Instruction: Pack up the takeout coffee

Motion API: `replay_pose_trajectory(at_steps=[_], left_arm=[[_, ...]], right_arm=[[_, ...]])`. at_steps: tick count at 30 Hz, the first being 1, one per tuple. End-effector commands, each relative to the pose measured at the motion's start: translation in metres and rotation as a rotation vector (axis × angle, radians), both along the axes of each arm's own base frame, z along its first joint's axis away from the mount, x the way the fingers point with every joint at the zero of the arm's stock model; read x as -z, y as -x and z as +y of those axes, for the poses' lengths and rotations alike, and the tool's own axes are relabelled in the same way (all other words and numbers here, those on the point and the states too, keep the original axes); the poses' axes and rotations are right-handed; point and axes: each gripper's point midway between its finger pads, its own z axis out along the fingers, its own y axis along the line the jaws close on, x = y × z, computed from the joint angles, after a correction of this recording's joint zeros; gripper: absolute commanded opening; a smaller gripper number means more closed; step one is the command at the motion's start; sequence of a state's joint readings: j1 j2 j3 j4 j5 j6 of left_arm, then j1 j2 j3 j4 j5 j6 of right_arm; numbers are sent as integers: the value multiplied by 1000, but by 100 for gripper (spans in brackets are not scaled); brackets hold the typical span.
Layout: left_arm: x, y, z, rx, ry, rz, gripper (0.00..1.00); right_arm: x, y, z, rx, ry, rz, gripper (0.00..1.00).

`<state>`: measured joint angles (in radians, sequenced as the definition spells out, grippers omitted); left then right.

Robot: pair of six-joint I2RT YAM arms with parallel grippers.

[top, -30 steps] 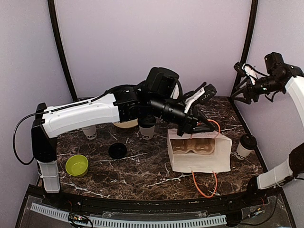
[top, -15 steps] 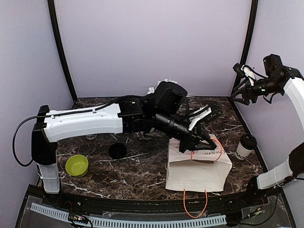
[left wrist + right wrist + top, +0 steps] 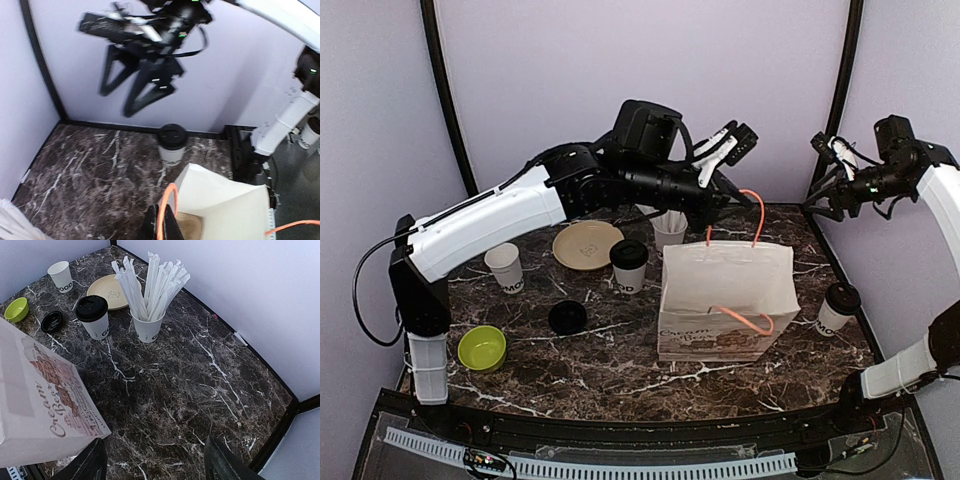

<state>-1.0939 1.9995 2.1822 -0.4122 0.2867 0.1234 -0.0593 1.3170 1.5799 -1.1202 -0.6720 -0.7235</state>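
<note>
Standing left of the mid-frame paper bag (image 3: 725, 290), a takeout coffee (image 3: 629, 268) shows white sides, black lettering and a round black lid. Left gripper (image 3: 723, 203) pinches the bag's orange handle (image 3: 756, 215); right gripper (image 3: 157, 467) gapes empty.

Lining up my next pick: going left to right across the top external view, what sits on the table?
Green bowl → loose black lid → lidded coffee cup → paper bag → second lidded coffee cup.

White bag (image 3: 725, 275) (orange handles (image 3: 749, 193), brown print), dark white-veined marble table (image 3: 620, 345); lime bowl (image 3: 482, 347), black-lidded white cups (image 3: 629, 272)
</note>
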Motion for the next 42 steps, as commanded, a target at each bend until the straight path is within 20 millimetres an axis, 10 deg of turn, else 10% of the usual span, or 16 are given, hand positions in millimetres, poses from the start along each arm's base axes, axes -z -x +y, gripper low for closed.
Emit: replay_pose_trajectory(at_steps=[1,8,12,21,26,38,42], left_arm=[[8,-62,12,-153,11,11,0],[27,-109,25,-221,26,101,11],[33,-107,26,-203,14,126,43],[-35,-59,50,-66,105,143,74],[-45,-15,75,44,75,185,78],[27,18,126,33,-21,141,75],[23,25,141,7,61,66,75]], right_arm=[[0,-9,-6,54,8,-12,66],[42,-11,-33,164,147,135,68],[65,1,-45,184,228,209,72],[77,34,-63,209,345,320,79],[103,50,-75,231,414,389,80],[108,66,-95,310,501,428,80],[129,76,-106,316,570,487,82]])
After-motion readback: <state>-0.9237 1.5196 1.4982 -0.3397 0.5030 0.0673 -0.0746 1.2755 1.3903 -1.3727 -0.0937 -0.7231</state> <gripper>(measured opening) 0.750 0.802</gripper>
